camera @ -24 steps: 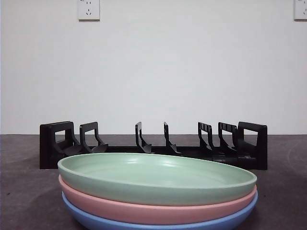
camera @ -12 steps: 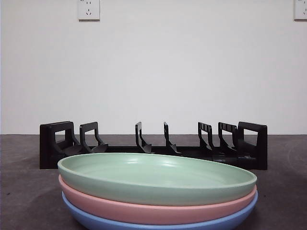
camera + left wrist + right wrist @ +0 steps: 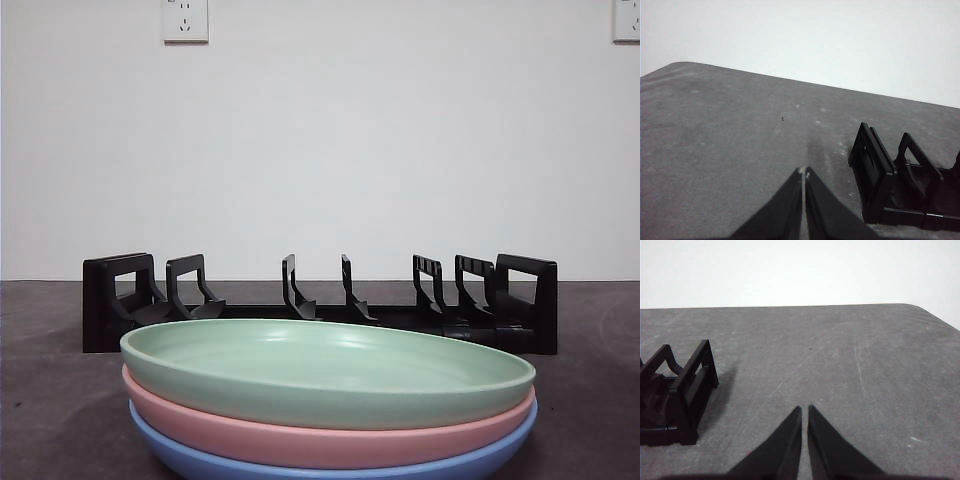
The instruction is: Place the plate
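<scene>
Your left end effector (image 3: pixel 803 172) has its jaws pressed together on nothing, hanging above bare grey surface (image 3: pixel 725 145) just off the left end of the black rack (image 3: pixel 900 185). Your right end effector (image 3: pixel 804 410) is likewise closed and empty, above the surface beside the rack's right end. Neither one appears in the front view, so both arms are waiting, well clear of the plates.

The plates are stacked at the near edge of the surface, in front of the rack: a green plate (image 3: pixel 325 375) on top, a pink plate (image 3: pixel 300 440) under it, and a blue plate (image 3: pixel 320 467) at the bottom. All three lie flat and nested. The rack runs left to right behind them, and none of its slots that you can see holds a plate.

By the look of it, you are at the very start: nothing is grasped and nothing is placed. The green plate is the one to take, since it is the only one free to lift.

The next move calls for you to spread one end effector's jaws and bring it down to the green plate's rim, so that one jaw goes over the lip and the other under it. The gap between the green and pink rims looks narrow, so come in low and level, or you may catch the pink plate too. Once the plate is lifted, you will need to tip it upright to seat it between two dividers.
</scene>
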